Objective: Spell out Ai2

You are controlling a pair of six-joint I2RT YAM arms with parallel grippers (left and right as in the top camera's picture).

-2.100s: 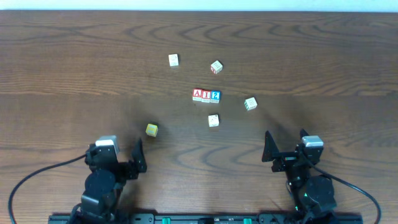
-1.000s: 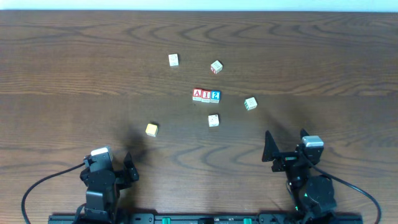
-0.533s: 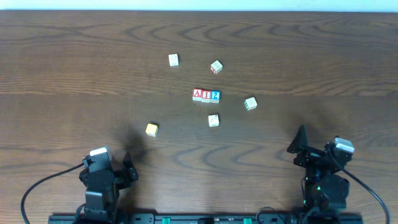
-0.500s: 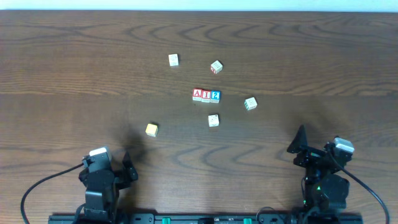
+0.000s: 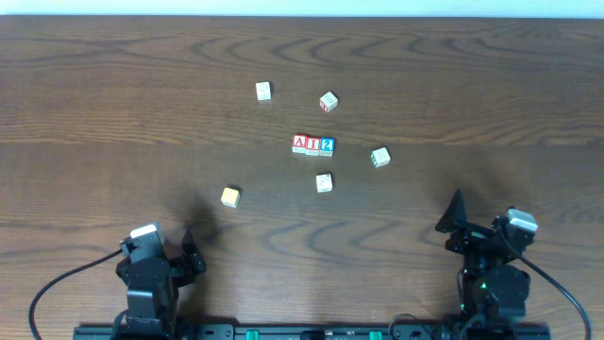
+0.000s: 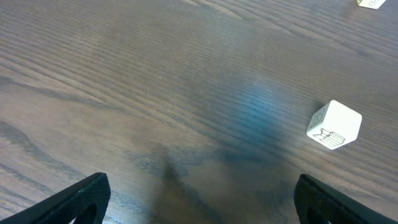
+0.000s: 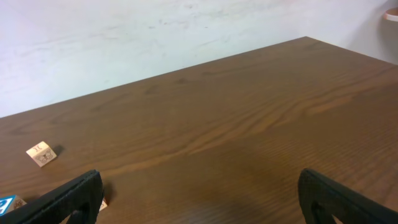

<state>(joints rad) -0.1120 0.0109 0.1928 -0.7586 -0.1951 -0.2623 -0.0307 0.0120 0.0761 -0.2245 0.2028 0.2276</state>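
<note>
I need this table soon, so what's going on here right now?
Two robot arms are spelling Ai2 with letter blocks, and it looks done. A row of three blocks reading A, I, 2 sits in the middle of the table. The left gripper and right gripper are open and empty near the front edge. Other loose blocks lie scattered around.

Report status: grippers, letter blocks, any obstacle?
Left gripper open, empty. Right gripper open, empty. Block row reads A, I, 2, side by side. Loose blocks scattered around, none touching it.
</note>
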